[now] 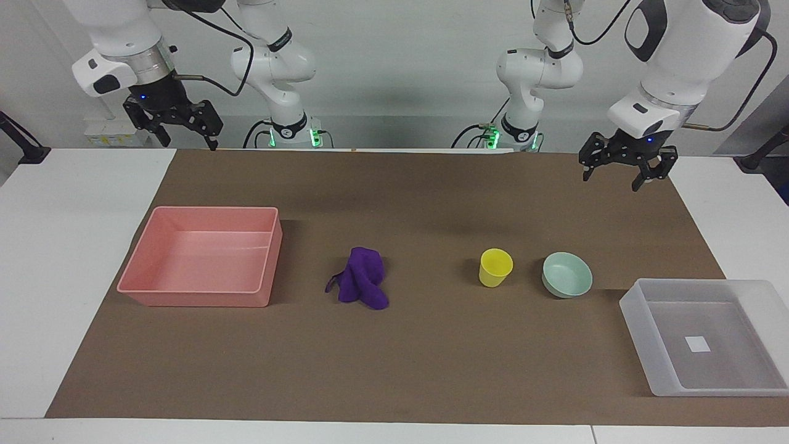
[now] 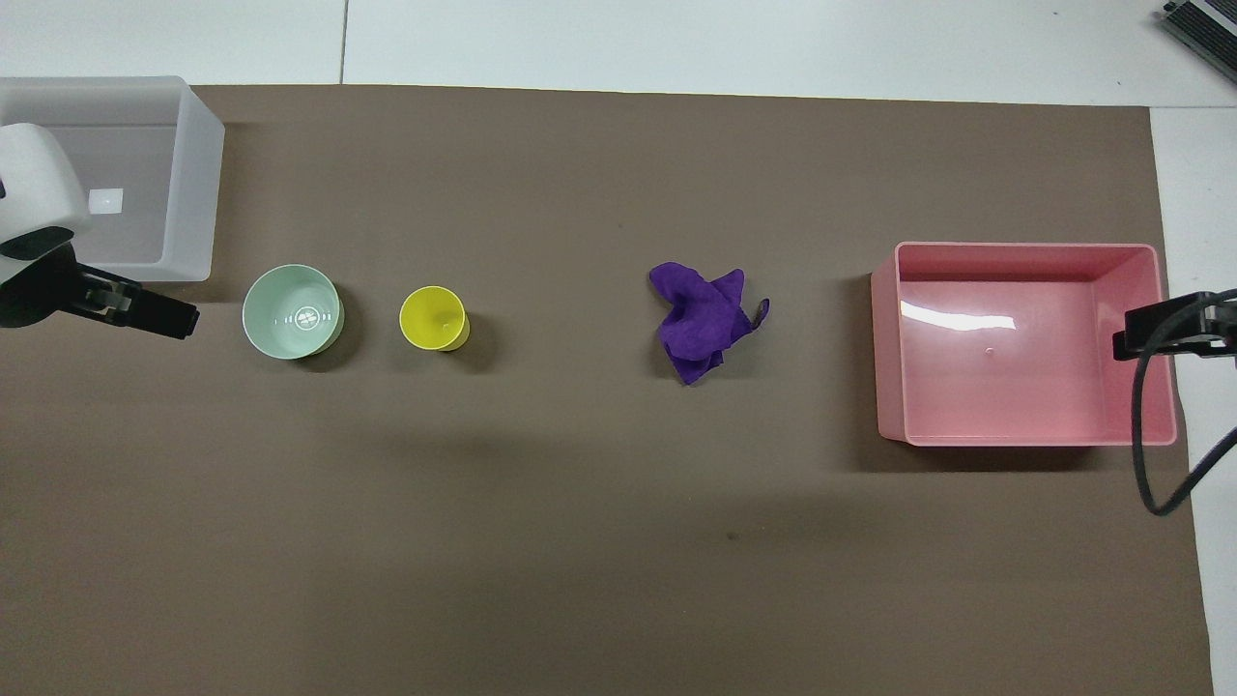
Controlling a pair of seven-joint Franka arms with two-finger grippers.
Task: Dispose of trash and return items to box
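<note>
The purple rag (image 1: 362, 285) (image 2: 704, 319) lies crumpled on the brown mat mid-table. Toward the left arm's end stand the yellow cup (image 1: 495, 267) (image 2: 434, 318) and, beside it, the mint-green bowl (image 1: 566, 274) (image 2: 292, 311), both upright and empty. The translucent box (image 1: 641, 333) (image 2: 198, 193) sits at the left arm's end, farther from the robots than the bowl, holding only its white label. My left gripper (image 1: 611, 180) hangs open, raised near the bowl at that end. My right gripper (image 1: 190, 143) is open, raised near the pink tray at the right arm's end. Neither holds anything.
A pink rectangular tray (image 1: 203, 296) (image 2: 1024, 253) stands empty at the right arm's end of the mat, beside the rag. White table surface borders the brown mat (image 1: 394, 370) on all sides. A black cable hangs from the right arm near the pink tray.
</note>
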